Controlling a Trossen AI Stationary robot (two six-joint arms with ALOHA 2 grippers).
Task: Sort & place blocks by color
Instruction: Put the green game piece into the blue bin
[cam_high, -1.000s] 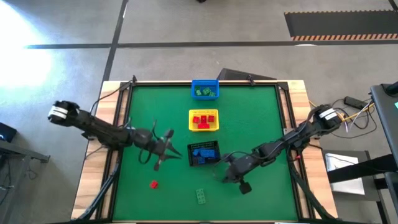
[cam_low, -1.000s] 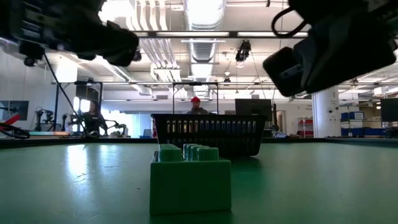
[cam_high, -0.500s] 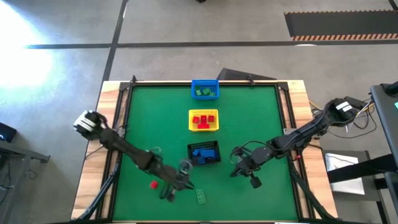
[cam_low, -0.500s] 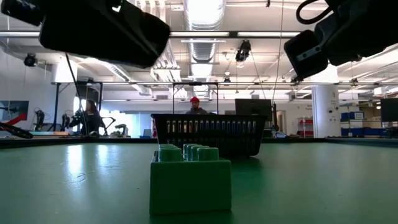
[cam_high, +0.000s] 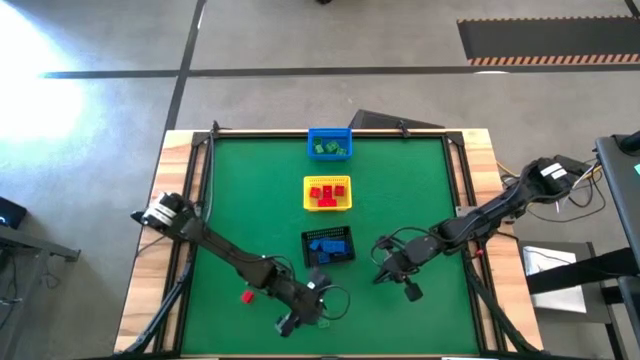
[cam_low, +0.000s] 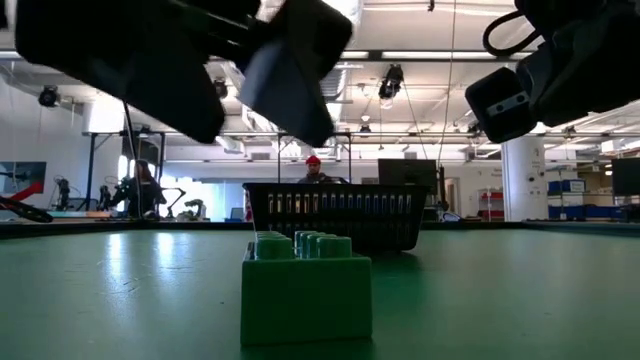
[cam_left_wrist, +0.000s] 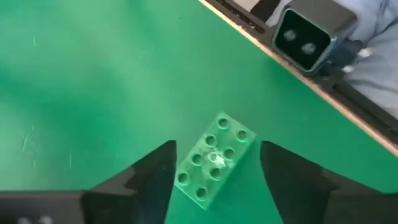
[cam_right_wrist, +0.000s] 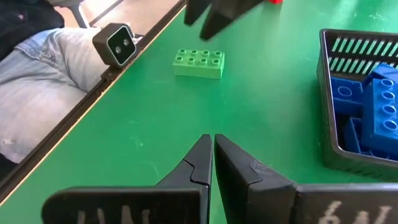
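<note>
A single green block (cam_left_wrist: 214, 160) lies flat, studs up (eight studs in two rows of four), near the bench's (cam_high: 240, 180) front edge, its long axis roughly square to that edge, and the left claw (cam_left_wrist: 214, 180) hovers over it with fingers spread wide on either side, not touching. One red block (cam_high: 247, 296) lies loose to its left. The right claw (cam_right_wrist: 213, 155), pinched shut and empty, hangs beside the black basket (cam_high: 328, 246) of blue blocks (cam_right_wrist: 373, 106).
</note>
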